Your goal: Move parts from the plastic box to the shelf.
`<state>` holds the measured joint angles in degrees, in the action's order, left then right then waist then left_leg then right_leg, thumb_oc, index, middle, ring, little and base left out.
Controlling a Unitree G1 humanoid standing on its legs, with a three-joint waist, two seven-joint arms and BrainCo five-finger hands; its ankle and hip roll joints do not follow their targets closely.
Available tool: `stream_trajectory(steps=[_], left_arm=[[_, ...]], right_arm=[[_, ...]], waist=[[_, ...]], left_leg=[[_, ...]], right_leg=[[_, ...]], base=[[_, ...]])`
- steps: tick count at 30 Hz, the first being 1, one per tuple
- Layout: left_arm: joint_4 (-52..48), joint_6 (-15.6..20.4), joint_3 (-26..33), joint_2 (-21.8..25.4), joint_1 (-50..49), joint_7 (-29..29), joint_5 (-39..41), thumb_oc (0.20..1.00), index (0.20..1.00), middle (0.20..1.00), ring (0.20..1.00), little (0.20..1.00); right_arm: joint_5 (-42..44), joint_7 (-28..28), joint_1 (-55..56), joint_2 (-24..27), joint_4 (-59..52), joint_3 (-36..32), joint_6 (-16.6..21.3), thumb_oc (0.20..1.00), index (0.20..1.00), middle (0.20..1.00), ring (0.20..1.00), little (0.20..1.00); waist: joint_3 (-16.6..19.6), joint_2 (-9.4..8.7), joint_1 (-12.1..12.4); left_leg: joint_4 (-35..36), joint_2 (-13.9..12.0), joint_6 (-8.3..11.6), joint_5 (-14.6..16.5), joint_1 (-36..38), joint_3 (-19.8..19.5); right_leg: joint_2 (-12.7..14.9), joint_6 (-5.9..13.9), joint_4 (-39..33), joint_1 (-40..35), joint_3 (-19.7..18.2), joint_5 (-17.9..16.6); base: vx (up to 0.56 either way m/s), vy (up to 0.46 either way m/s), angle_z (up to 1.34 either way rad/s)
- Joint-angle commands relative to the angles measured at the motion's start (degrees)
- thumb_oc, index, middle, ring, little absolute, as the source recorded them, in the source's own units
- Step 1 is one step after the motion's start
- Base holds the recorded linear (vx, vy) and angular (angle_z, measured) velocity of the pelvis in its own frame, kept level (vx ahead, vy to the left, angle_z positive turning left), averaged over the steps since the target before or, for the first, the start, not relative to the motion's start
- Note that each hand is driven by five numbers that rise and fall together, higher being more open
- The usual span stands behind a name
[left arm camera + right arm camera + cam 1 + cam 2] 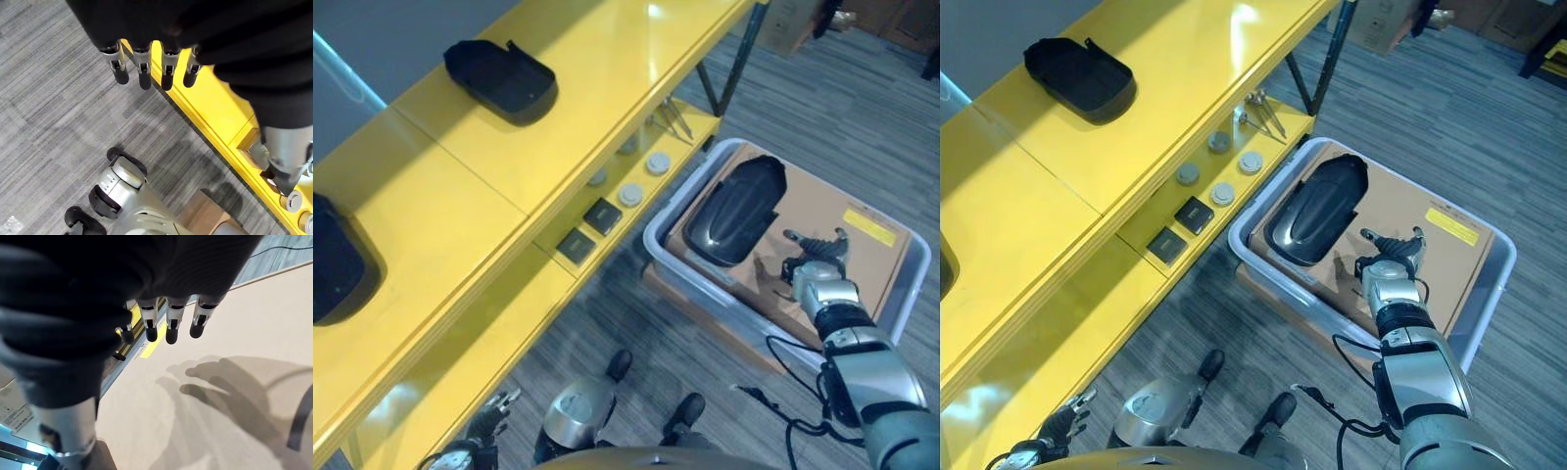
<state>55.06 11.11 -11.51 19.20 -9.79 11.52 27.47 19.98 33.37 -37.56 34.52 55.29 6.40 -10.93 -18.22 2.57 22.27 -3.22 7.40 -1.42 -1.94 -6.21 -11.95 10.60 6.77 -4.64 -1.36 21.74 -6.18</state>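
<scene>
One glossy black moulded part (pixel 736 211) remains in the clear plastic box (pixel 671 257); my empty, open-fingered right hand (pixel 816 264) should reach left and grasp its rim.

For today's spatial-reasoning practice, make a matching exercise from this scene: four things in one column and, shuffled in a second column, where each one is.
Things:
1. Right hand
2. Left hand
3. Glossy black part
4. Round grey discs

Places:
A. On the lower yellow shelf
B. On the cardboard in the plastic box
C. Low beside the shelf's front edge, over the carpet
D. Above the cardboard, beside the glossy part, fingers open and empty

Pairs: 1-D, 2-C, 3-B, 4-A
</scene>
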Motion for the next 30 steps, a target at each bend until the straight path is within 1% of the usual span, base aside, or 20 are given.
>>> stream_trajectory(steps=[1,4,7,13,14,17,19,23,26,30], left_arm=[[-0.1,2.6,-2.4,2.8,-0.3,0.7,1.7,1.000,1.000,1.000,1.000,1.000],[-0.2,3.4,-2.5,3.4,-0.5,0.1,1.1,1.000,1.000,1.000,1.000,1.000],[0.1,3.9,-2.4,3.8,-0.6,0.5,1.7,1.000,1.000,1.000,1.000,1.000],[-0.1,4.5,-1.8,4.1,-1.1,0.6,2.3,1.000,1.000,1.000,1.000,1.000],[-0.4,4.4,-1.6,4.2,-1.2,0.8,2.2,1.000,1.000,1.000,1.000,1.000],[-0.8,4.7,-2.0,4.3,-1.1,0.9,2.3,1.000,1.000,1.000,1.000,1.000],[-0.5,5.3,-2.4,4.3,-0.9,1.0,2.9,1.000,1.000,1.000,1.000,1.000],[-0.8,5.2,-2.8,4.7,-0.1,1.3,3.0,1.000,1.000,1.000,1.000,1.000],[-1.3,4.9,-2.7,5.2,0.0,1.5,3.5,1.000,1.000,1.000,1.000,1.000],[-1.6,5.5,-3.1,5.3,0.5,1.7,3.9,1.000,1.000,1.000,1.000,1.000]], right_arm=[[0.3,1.6,-0.7,5.9,-2.0,3.9,2.2,1.000,1.000,1.000,1.000,1.000],[0.6,0.9,-1.2,6.4,-0.4,4.7,3.2,1.000,1.000,1.000,1.000,1.000],[1.4,0.4,-2.1,6.9,0.0,5.1,2.8,1.000,1.000,1.000,1.000,1.000],[-0.1,-0.5,-2.3,6.4,0.2,6.0,0.8,1.000,1.000,1.000,1.000,1.000],[-1.0,-0.7,-2.3,6.1,0.3,6.5,-0.4,1.000,1.000,1.000,1.000,1.000],[-2.4,-1.5,-2.7,5.9,1.8,7.7,-1.5,1.000,1.000,1.000,1.000,1.000],[-2.7,-2.6,-3.3,5.6,4.6,8.3,0.0,1.000,1.000,1.000,1.000,1.000],[-1.9,-3.1,-4.4,4.7,7.4,9.1,1.5,1.000,1.000,1.000,1.000,1.000],[-2.8,-3.2,-5.4,4.1,7.5,10.1,0.3,1.000,1.000,1.000,1.000,1.000],[-2.8,-3.7,-5.5,3.2,9.4,11.5,0.8,1.000,1.000,1.000,1.000,1.000]], waist=[[3.6,0.44,0.4],[3.0,0.15,0.9],[2.5,-0.23,1.3],[2.1,-0.75,2.0],[1.8,-0.80,2.3],[1.4,-0.86,2.7],[1.1,-0.84,3.1],[0.4,-0.83,3.9],[-0.2,-0.91,4.3],[-1.6,-1.23,4.7]], left_leg=[[-1.2,-3.1,0.86,0.3,-3.8,0.5],[-1.3,-2.9,0.79,0.2,-4.1,0.2],[-1.3,-2.7,0.79,0.2,-4.6,0.1],[-1.5,-2.6,0.73,0.3,-4.9,-0.1],[-1.8,-2.6,0.72,0.6,-4.7,-0.1],[-2.0,-2.5,0.74,0.6,-5.2,-0.3],[-2.2,-2.5,0.75,0.5,-5.4,-0.5],[-2.5,-2.2,0.79,0.4,-6.3,-0.9],[-2.9,-2.0,0.73,0.3,-7.3,-1.1],[-4.0,-1.8,0.70,0.3,-9.0,-1.2]], right_leg=[[3.0,2.99,9.6,3.0,-2.0,4.6],[3.1,3.13,9.6,2.9,-1.6,4.6],[3.2,3.35,9.5,2.9,-1.4,4.6],[3.3,3.50,9.7,2.9,-1.1,4.7],[3.3,3.47,9.9,2.7,-1.1,4.9],[3.3,3.46,9.9,2.8,-0.9,5.0],[3.3,3.44,9.8,2.7,-0.7,5.0],[3.5,3.61,9.9,3.0,-0.2,4.9],[3.6,3.69,10.2,3.7,-0.1,4.9],[3.6,3.78,10.8,4.9,0.0,4.7]], base=[[0.02,0.048,0.21],[0.01,0.042,0.11],[-0.01,0.021,0.05],[0.01,0.020,0.08],[0.01,0.017,0.05],[-0.01,0.009,0.02],[-0.01,0.006,0.02],[-0.02,0.007,0.04],[-0.04,0.010,0.18],[-0.06,0.008,0.06]])
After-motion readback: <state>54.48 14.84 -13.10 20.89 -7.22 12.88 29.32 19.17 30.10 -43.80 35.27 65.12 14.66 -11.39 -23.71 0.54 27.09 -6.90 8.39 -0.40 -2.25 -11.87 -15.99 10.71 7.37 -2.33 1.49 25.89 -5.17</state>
